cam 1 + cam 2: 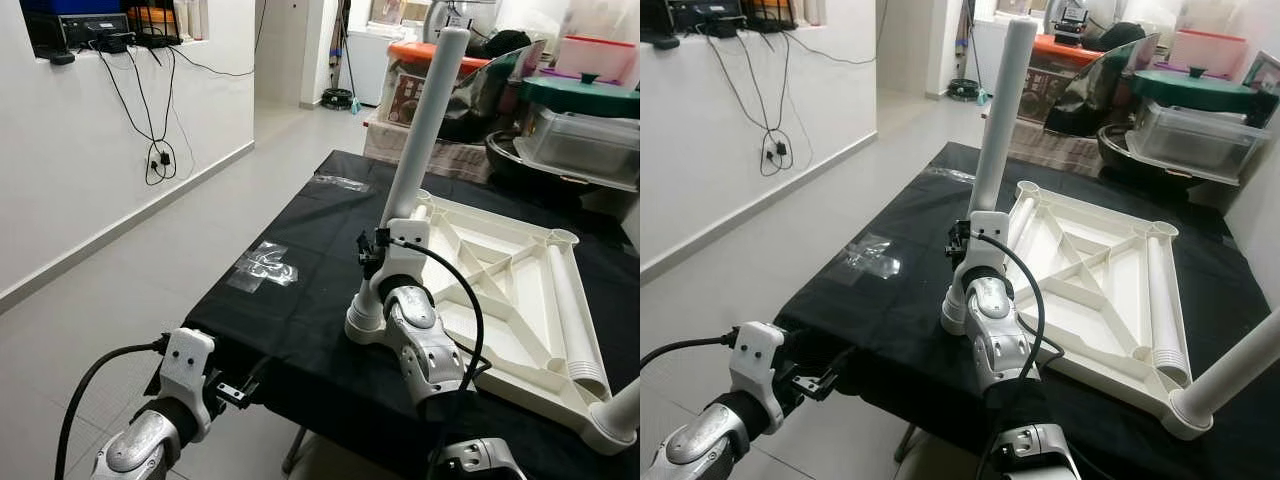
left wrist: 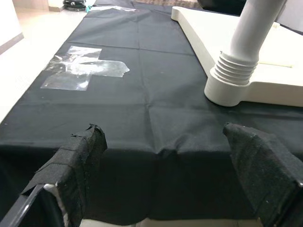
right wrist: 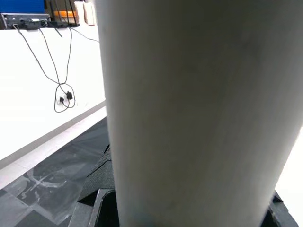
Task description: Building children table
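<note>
A white plastic tabletop (image 1: 520,290) lies upside down on a table covered with black cloth (image 1: 300,240). One white leg (image 1: 425,130) stands upright in the near-left corner socket (image 2: 227,90). My right gripper (image 1: 385,255) is shut on this leg just above the socket; the leg (image 3: 199,109) looms close in the right wrist view. A second leg (image 1: 1240,375) leans out of the near-right corner. A third leg (image 1: 575,310) lies loose inside the tabletop's right side. My left gripper (image 2: 165,137) hangs open at the cloth's near edge, left of the socket, holding nothing.
A patch of clear tape (image 1: 262,265) sticks to the cloth at the left. Plastic bins and lidded containers (image 1: 580,130) crowd the back right. A white wall with dangling cables (image 1: 155,160) runs along the left, with bare grey floor (image 1: 120,290) between it and the table.
</note>
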